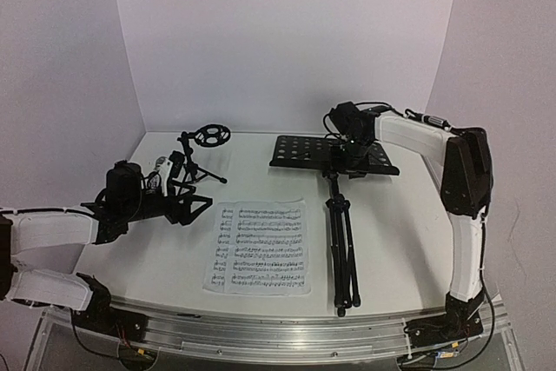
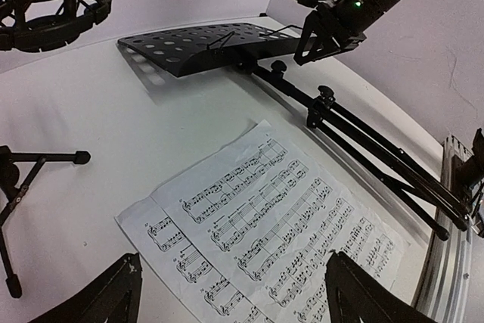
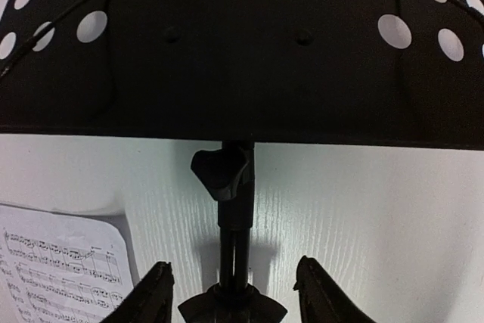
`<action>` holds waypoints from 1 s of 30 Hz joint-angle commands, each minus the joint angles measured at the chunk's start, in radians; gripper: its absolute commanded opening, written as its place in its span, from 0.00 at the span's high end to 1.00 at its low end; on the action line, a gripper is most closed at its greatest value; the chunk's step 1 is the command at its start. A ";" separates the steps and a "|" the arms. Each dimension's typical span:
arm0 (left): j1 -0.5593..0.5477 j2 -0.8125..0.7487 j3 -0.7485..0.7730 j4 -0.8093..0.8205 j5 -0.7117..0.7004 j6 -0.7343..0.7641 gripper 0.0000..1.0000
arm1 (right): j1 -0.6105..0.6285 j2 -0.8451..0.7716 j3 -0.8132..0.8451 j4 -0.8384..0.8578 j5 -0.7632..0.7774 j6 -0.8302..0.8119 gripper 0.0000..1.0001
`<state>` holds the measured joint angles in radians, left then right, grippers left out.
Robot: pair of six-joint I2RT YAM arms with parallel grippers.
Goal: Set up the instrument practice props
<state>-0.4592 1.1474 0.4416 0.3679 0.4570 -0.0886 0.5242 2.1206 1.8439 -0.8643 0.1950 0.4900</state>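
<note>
Both arms are bolted on black base blocks to the aluminium rail (image 1: 287, 336), and thin red and yellow wires (image 1: 130, 351) stray out beside the bases. The left arm (image 1: 52, 230), at the rail's left end, has smooth white shells between black joint housings. The right arm (image 1: 469, 258), at the rail's right end, is the same white, with a bulky black elbow housing and black cables (image 1: 408, 111) along its forearm. Small green lights (image 2: 355, 2) glow on its black wrist. The left gripper (image 2: 231, 296) has matt black, wedge-shaped fingers (image 2: 102, 296). The right gripper (image 3: 233, 293) has black, tapered fingertips (image 3: 151, 293)
</note>
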 commanded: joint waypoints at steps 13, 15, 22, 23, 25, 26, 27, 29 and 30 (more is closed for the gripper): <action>-0.013 0.124 0.066 0.124 -0.096 -0.005 0.15 | 0.046 0.183 0.091 -0.045 0.121 0.069 0.59; -0.013 0.123 0.064 0.123 -0.098 -0.009 0.15 | 0.046 0.208 0.098 -0.041 0.135 0.066 0.60; -0.013 0.118 0.059 0.123 -0.110 -0.013 0.15 | 0.046 0.270 0.090 -0.006 0.149 0.078 0.68; -0.013 0.115 0.058 0.122 -0.112 -0.013 0.15 | 0.045 0.275 0.090 -0.001 0.150 0.080 0.69; -0.013 0.111 0.058 0.116 -0.112 -0.012 0.15 | 0.042 0.281 0.090 0.006 0.156 0.085 0.76; -0.013 0.108 0.058 0.114 -0.112 -0.011 0.15 | 0.041 0.281 0.087 0.011 0.158 0.087 0.80; -0.013 0.106 0.058 0.112 -0.112 -0.010 0.15 | 0.038 0.279 0.084 0.016 0.158 0.090 0.89; -0.013 0.102 0.058 0.110 -0.114 -0.008 0.15 | 0.032 0.271 0.075 0.026 0.158 0.096 0.99; -0.013 0.101 0.059 0.111 -0.115 -0.006 0.15 | 0.029 0.262 0.071 0.034 0.154 0.100 1.00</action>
<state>-0.4706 1.2659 0.4740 0.4538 0.3611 -0.0879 0.5793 2.3497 1.9308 -0.8555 0.3508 0.5667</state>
